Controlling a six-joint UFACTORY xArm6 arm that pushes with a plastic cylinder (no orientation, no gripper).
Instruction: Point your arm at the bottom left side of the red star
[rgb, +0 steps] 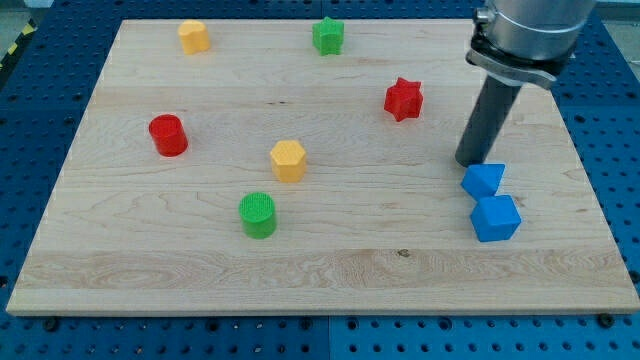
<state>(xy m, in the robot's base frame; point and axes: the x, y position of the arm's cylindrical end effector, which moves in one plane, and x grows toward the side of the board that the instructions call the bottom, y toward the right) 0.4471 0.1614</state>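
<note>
A single camera looks down at a slant from beyond the view's bottom edge of the bench (320, 275), set far enough back to take in the whole wooden board with blue pegboard (40, 80) around it, the arm (525, 35) cropped at the top.

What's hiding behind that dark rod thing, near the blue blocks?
Behind my tip only bare wooden board shows. The rod covers a narrow strip of board; nothing pokes out either side. The blue blocks sit just below-right.
</note>
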